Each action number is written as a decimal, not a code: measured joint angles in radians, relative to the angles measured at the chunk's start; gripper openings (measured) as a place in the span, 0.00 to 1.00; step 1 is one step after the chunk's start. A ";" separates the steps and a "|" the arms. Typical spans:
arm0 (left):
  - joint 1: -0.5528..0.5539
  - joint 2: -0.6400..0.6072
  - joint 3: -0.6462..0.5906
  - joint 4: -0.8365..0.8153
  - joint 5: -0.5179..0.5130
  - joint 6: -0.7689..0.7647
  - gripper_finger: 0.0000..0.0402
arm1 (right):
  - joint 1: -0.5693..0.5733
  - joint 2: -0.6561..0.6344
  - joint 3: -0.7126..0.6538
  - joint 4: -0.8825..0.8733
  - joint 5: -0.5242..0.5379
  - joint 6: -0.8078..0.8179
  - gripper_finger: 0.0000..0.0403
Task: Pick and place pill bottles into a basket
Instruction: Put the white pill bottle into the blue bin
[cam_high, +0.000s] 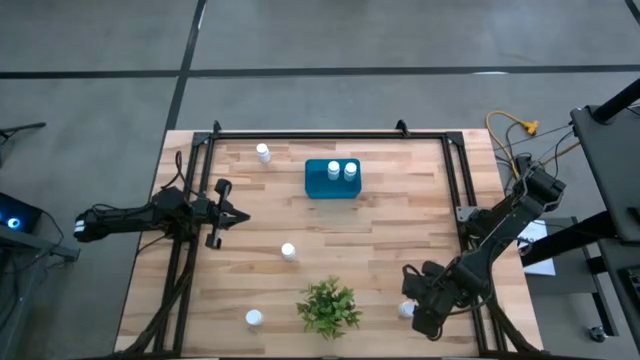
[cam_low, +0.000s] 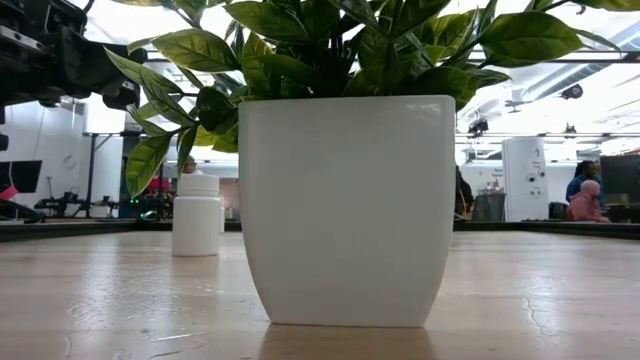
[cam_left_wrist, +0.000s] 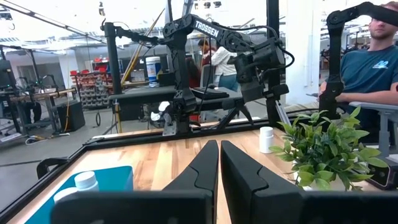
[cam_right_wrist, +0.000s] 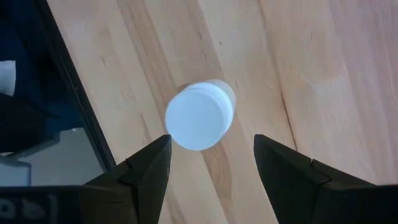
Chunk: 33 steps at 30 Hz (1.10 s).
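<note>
Currently the target pill bottle (cam_right_wrist: 200, 116) stands upright near the tabletop (cam_high: 390, 250) edge, right of the plant (cam_high: 328, 306). Right claw (cam_right_wrist: 211, 163) hovers above it, released, jaws straddling off-centre; risk: descent clips the cap, tipping the bottle. Left claw (cam_left_wrist: 219, 163) idles clenched, left of the basket (cam_high: 318, 180).

arms: dark, jointed, slim links
lettering: white "TROSSEN" on the right arm (cam_left_wrist: 217, 31)
fingers (cam_right_wrist: 144, 171): black, wedge-shaped, tapering tips
cables: black
</note>
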 joint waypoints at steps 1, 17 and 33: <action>0.000 0.000 0.000 0.000 0.000 0.000 0.00 | -0.002 0.000 0.000 0.000 0.000 0.000 0.54; 0.000 0.000 0.000 0.000 0.000 0.000 0.00 | -0.019 0.000 -0.010 -0.001 0.015 0.003 0.54; 0.000 0.000 0.000 0.000 0.000 0.000 0.00 | -0.019 0.001 -0.023 0.000 0.090 0.031 0.54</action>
